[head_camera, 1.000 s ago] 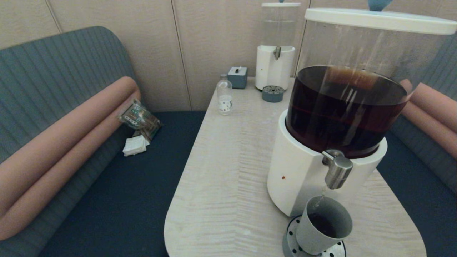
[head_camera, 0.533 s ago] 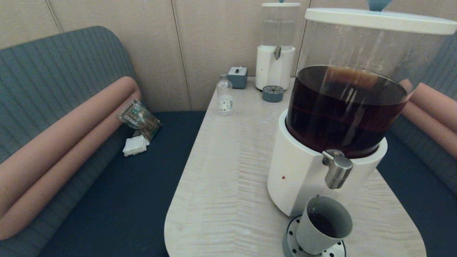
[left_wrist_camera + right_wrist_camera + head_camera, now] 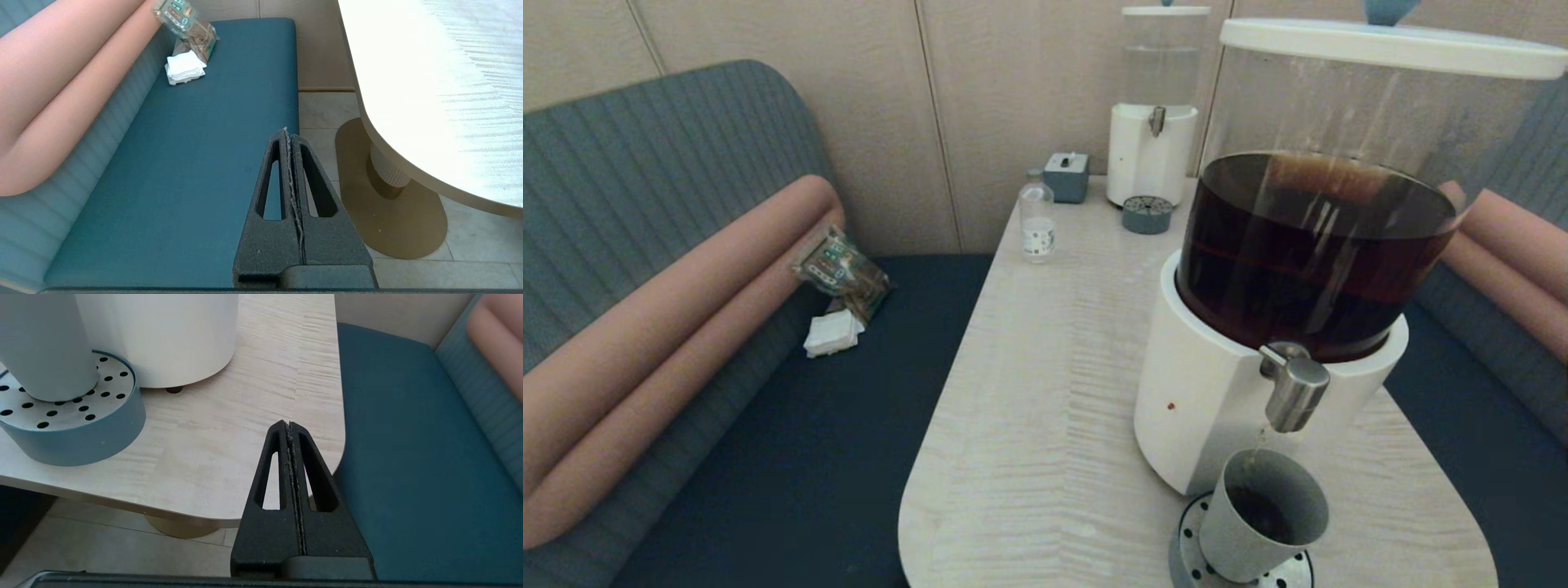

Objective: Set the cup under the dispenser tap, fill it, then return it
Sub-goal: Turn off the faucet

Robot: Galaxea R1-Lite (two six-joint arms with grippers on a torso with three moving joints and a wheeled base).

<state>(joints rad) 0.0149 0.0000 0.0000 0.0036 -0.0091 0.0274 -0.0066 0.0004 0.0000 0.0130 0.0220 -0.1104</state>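
While untouched cup (image 3: 1262, 514), both grippers' fingers (image 3: 289, 465) pressed together, empty.

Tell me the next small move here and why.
Probably hold off and let it fill. The cup stands on the perforated drip tray under the dispenser tap, a thin stream seems to run into it, and dark liquid sits low inside. The right hand is shut and empty near the table's corner; the left hand is parked over the bench.
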